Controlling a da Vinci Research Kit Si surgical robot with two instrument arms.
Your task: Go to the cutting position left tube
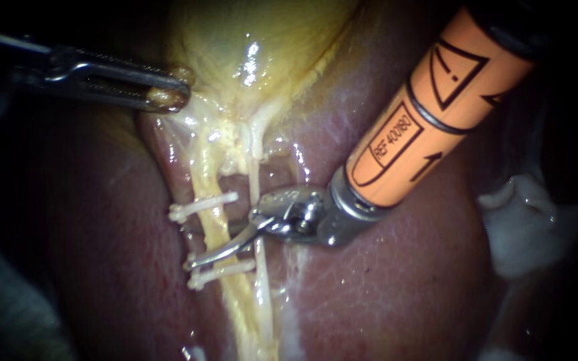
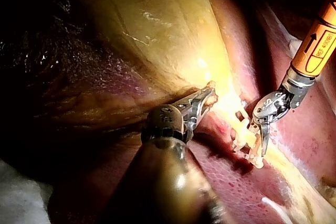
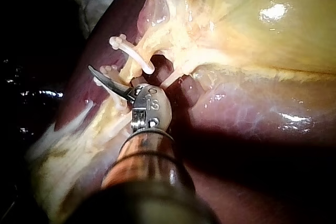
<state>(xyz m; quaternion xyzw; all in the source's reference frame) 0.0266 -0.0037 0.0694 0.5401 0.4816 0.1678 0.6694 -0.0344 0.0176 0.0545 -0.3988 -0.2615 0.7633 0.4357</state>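
Note:
My left instrument (image 1: 168,97) comes in from the upper left with its jaws shut on the pale edge of the gallbladder (image 1: 262,47) and holds it up. From there the yellow left tube (image 1: 217,234) runs down, crossed by white clips: one above (image 1: 202,204) and the others below (image 1: 225,271). My right instrument (image 1: 199,259), on an orange shaft, reaches in from the right. Its thin curved blades lie across the left tube between the upper and lower clips. They stand slightly open; the far blade is hidden behind the tube. The right wrist view shows one blade (image 3: 105,82) over the tube.
A thinner whitish right tube (image 1: 255,184) runs beside the left one, just behind the blades' hinge. Dark red liver (image 1: 382,287) surrounds the site. White gauze (image 1: 523,227) lies at the left edge.

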